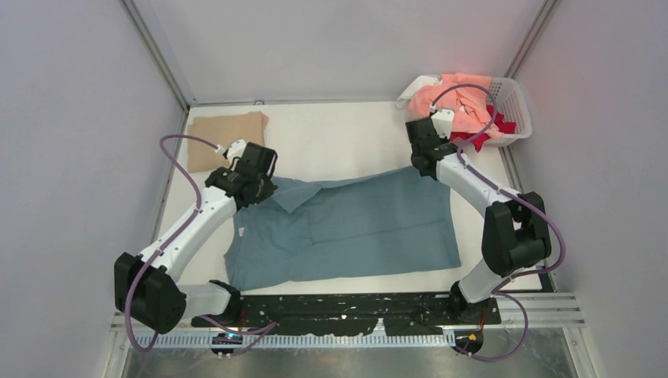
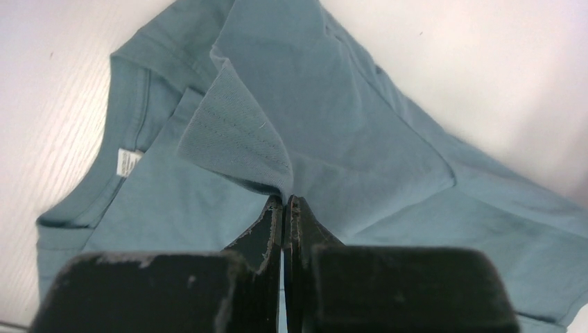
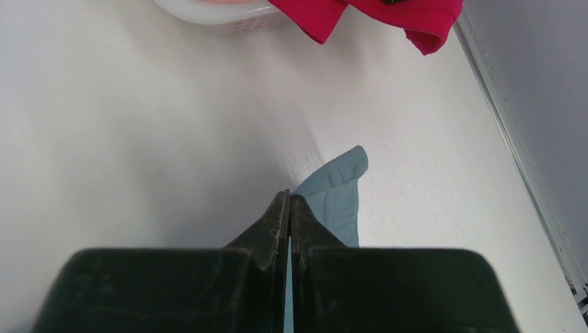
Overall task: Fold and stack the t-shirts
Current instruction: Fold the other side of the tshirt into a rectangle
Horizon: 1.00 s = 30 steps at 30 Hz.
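Observation:
A dusty teal-blue t-shirt (image 1: 354, 228) lies spread across the middle of the table. My left gripper (image 1: 264, 183) is shut on a fold of its cloth near the collar end, seen in the left wrist view (image 2: 286, 199) with the teal shirt (image 2: 333, 132) bunched at the tips. My right gripper (image 1: 424, 161) is shut on the shirt's far right corner; the right wrist view (image 3: 289, 196) shows a teal hem corner (image 3: 340, 187) sticking out past the fingers. A folded tan t-shirt (image 1: 224, 135) lies at the far left.
A white lattice basket (image 1: 516, 106) at the far right corner holds peach-pink (image 1: 461, 98) and red (image 1: 492, 130) shirts; the red cloth (image 3: 388, 14) hangs over its side. Grey walls close in both sides and the back.

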### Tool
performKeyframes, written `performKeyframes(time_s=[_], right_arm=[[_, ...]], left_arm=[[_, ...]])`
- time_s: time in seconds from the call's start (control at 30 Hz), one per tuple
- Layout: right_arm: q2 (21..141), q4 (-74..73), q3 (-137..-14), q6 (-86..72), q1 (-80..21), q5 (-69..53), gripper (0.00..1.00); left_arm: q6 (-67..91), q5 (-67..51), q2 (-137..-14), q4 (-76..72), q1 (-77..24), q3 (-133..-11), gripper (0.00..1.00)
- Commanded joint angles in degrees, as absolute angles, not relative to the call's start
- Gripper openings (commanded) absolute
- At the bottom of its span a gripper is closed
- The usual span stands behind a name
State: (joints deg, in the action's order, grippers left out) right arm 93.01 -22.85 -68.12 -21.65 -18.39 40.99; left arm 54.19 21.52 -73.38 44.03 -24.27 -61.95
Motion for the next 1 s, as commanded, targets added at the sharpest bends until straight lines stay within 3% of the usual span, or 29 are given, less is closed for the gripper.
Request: performKeyframes(time_s=[0.0,0.33,0.73,0.97], right_arm=[[88.9,-19.0,-66.4,-20.0,-18.6,43.2,0.06],[86.6,-18.2,-64.5,-18.9,-18.7,41.4,0.06],[84.2,-15.8,-61.9,-17.0,-18.7,38.5,0.06],[83.1,-14.8,-59.6,-16.3,-19.4,36.3,0.06]], left_arm=[[57.7,26.5,-69.2,51.3,-26.4,-60.4,0.0],[63.8,28.9,-58.9,58.4,-33.0,-55.5,0.0],[71.0,29.2,-55.8,66.2,-43.0,-55.4,0.0],[72.3,41.8,-59.6,78.8,-44.1,-62.6,0.0]])
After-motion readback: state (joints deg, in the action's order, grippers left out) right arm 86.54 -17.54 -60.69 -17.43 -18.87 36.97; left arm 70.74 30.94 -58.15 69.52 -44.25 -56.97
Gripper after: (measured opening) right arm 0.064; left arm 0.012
